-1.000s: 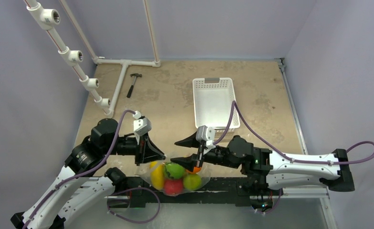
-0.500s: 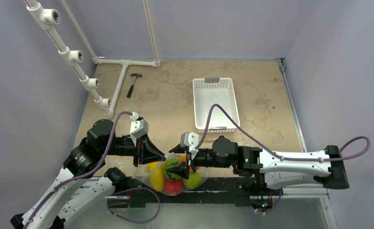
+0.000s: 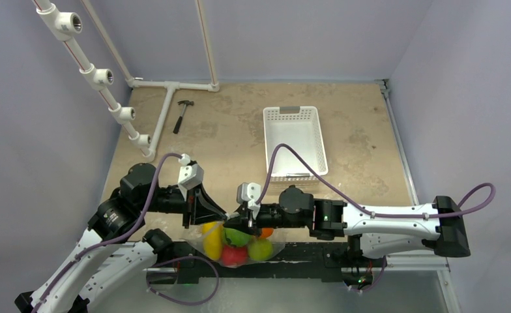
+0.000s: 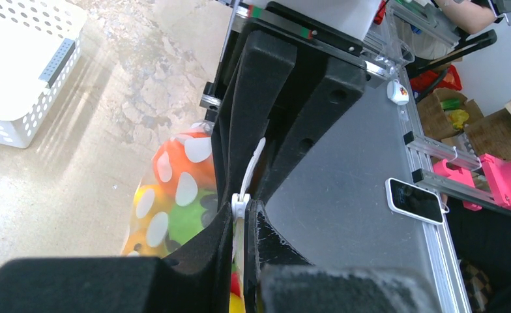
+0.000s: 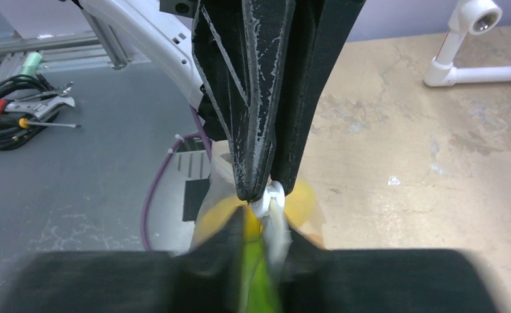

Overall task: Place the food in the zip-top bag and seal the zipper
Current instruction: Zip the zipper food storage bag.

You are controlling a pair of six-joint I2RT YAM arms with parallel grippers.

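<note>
Both left hand and right hand meet, pinching zipper.

Mottled tan worktop. Carries a white slotted plastic basket right of centre, plus a small black-handled hammer far left, just beside a white plastic pipe frame. At the near edge, a clear dotted plastic bag of glossy toy fruits.

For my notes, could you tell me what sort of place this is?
Probably a robotics lab test cell: a walled table with white pipes, a hammer and a basket as props.
</note>
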